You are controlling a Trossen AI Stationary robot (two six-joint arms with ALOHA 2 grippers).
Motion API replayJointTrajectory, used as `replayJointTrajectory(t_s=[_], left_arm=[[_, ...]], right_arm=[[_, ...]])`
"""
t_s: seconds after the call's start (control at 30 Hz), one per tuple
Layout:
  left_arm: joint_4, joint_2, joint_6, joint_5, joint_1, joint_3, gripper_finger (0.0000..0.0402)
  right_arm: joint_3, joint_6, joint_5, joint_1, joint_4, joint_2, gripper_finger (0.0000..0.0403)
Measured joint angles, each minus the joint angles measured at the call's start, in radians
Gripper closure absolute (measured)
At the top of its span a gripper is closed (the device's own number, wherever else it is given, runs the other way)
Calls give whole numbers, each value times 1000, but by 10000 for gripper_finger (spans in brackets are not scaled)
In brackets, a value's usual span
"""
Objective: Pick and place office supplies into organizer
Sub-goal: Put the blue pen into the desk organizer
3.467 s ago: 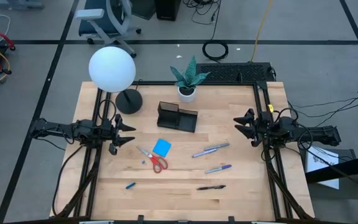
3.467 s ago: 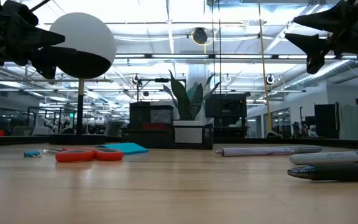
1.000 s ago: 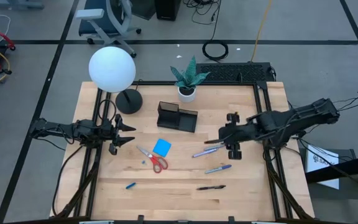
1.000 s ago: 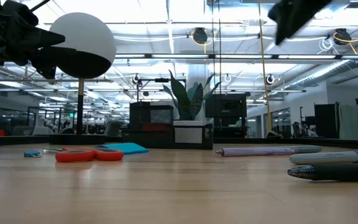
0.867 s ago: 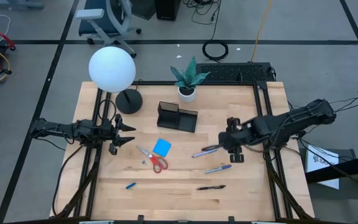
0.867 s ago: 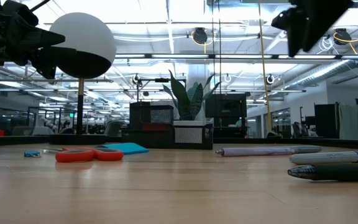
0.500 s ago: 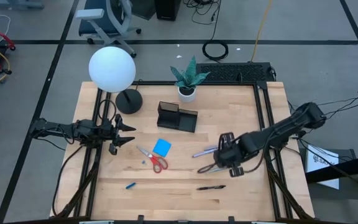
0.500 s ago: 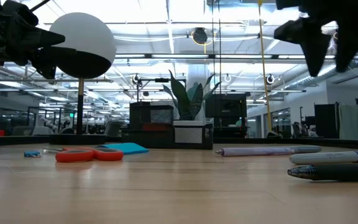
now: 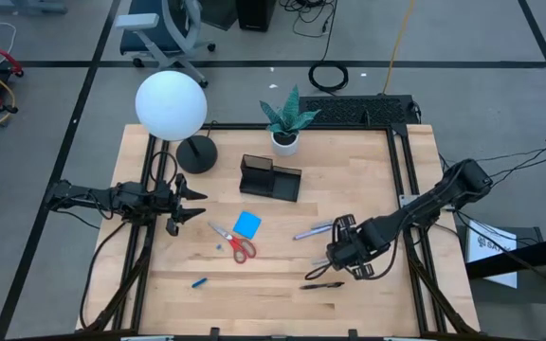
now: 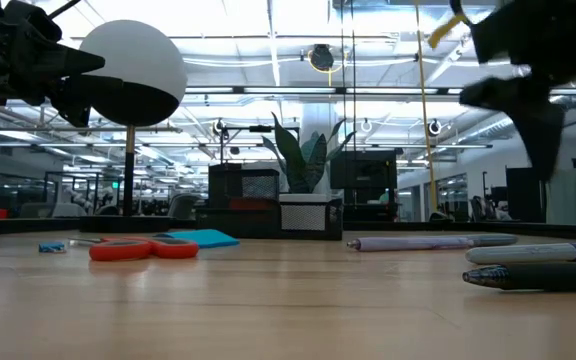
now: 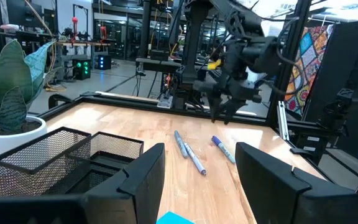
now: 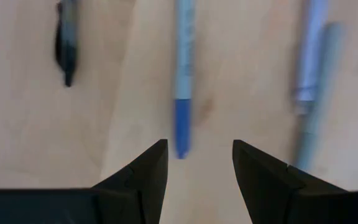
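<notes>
Right wrist view: the right gripper (image 12: 194,163), jaws wide and empty, hangs over a grey-and-blue plastic pen (image 12: 182,74) lying on the wooden table (image 12: 30,124). I judge this the approach for a pick; next it needs to lower and close on the barrel. The left gripper (image 9: 192,201), also spread and empty, waits at the table's left edge.

Red scissors (image 9: 239,244), blue note pad (image 9: 247,224).

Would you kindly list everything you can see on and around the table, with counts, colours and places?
Black mesh desk organizer: one, table's far middle.
White plant pot with green leaves: one, behind organizer.
White globe lamp on round black base: one, far left corner.
Red-handled scissors: one, left of centre.
Bright blue square note pad: one, beside scissors.
Grey-and-blue pens: three, right of centre.
Black pen: one, near edge.
Tiny blue pieces: two, one near left, one by the scissors.
Left gripper: fingers open, left edge, waiting.
Right gripper: fingers open, above the nearest grey-and-blue pen.
</notes>
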Motion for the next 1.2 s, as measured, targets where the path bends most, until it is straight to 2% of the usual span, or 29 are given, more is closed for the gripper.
replayJointTrajectory(t_s=[0.1, 0.57, 0.8, 0.93, 1.2], left_arm=[[0, 0, 0, 0, 0, 0, 199], [0, 0, 0, 0, 0, 0, 199], [0, 0, 0, 0, 0, 0, 199], [0, 0, 0, 0, 0, 0, 199], [0, 0, 0, 0, 0, 0, 199]], right_arm=[[-53, 1, -34, -4, 82, 2, 232], [-274, 23, -45, -18, 388, -2, 232], [-306, 40, -61, -36, 397, -3, 238], [-306, 35, -61, -37, 400, -2, 267], [-308, 28, -68, -37, 396, -1, 361]])
